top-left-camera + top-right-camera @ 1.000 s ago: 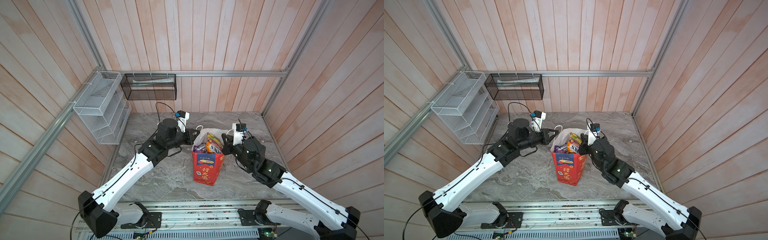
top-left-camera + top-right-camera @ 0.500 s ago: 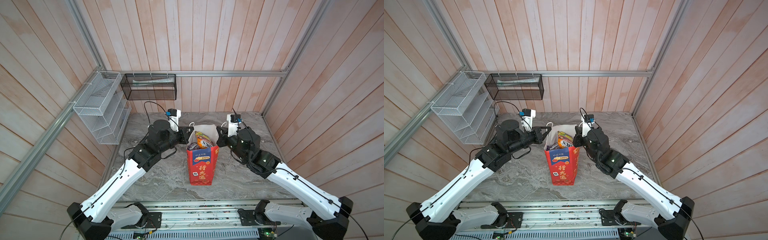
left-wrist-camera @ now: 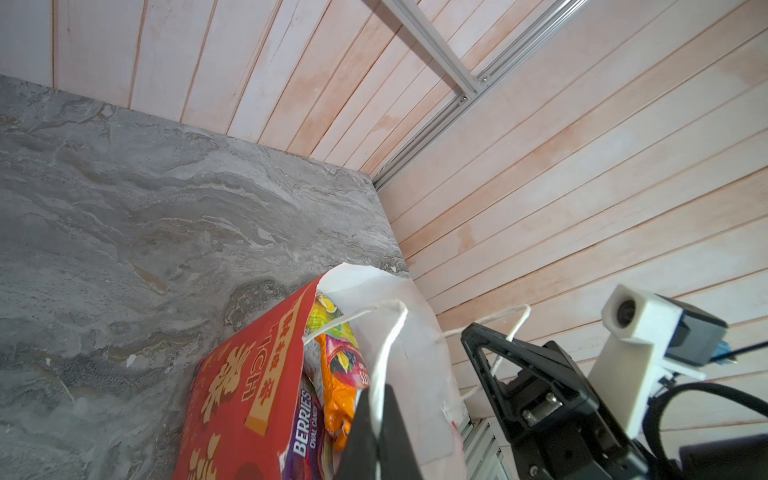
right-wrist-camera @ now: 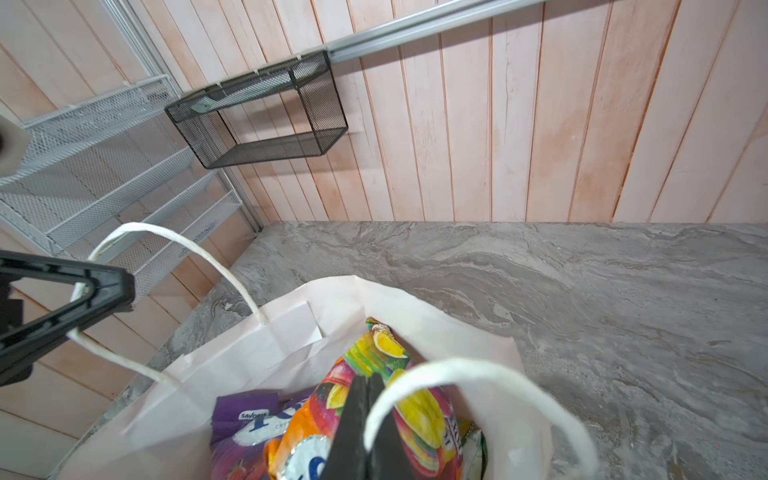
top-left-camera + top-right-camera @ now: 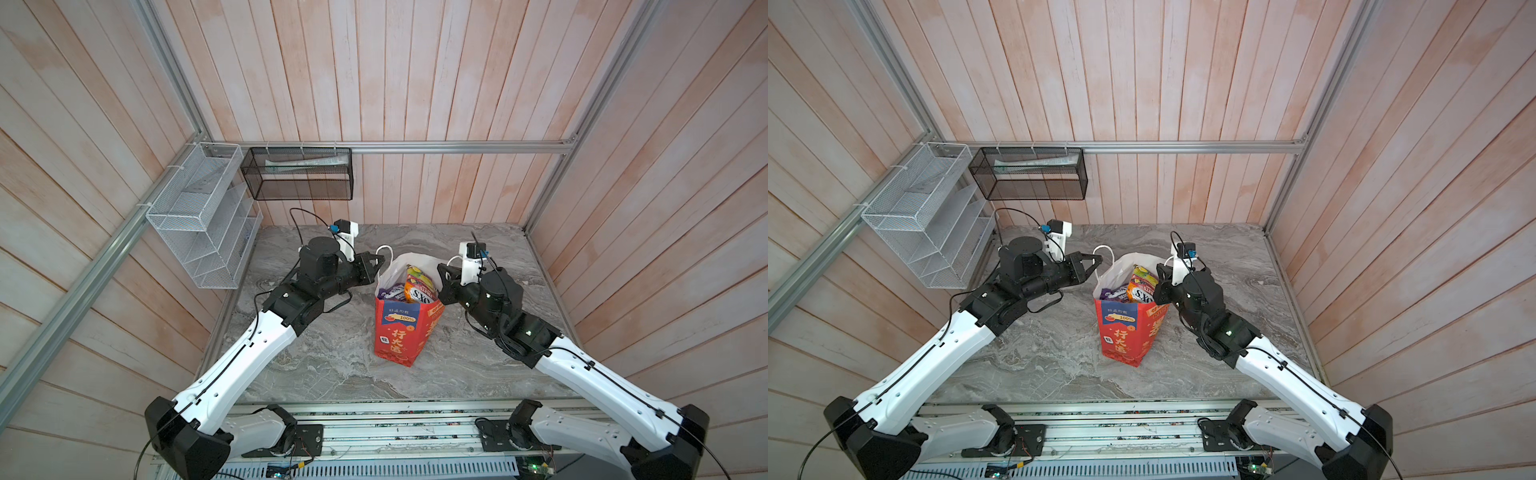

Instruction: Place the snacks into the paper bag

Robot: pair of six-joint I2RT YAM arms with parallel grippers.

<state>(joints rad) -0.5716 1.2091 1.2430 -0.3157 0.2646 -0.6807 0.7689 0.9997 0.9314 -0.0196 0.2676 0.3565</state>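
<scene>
Top views, bag: tall red paper bag (image 5: 399, 336) with gold characters stands on the grey marble table (image 5: 324, 365), between left gripper (image 5: 379, 261) and right gripper (image 5: 441, 272).
Top views, snacks: glossy orange and purple plastic snacks (image 5: 417, 286) poke from its mouth.
Left wrist, left gripper (image 3: 374, 432): closed, pinching 1 white cord handle (image 3: 392, 328).
Right wrist, right gripper (image 4: 365, 419): closed, seemingly pinching the 2nd handle (image 4: 457, 370).

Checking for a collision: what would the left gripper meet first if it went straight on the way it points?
Probably the white inner wall of the bag, just past the handle that the left gripper pinches. The right gripper sits beyond, though depth is unclear.
</scene>
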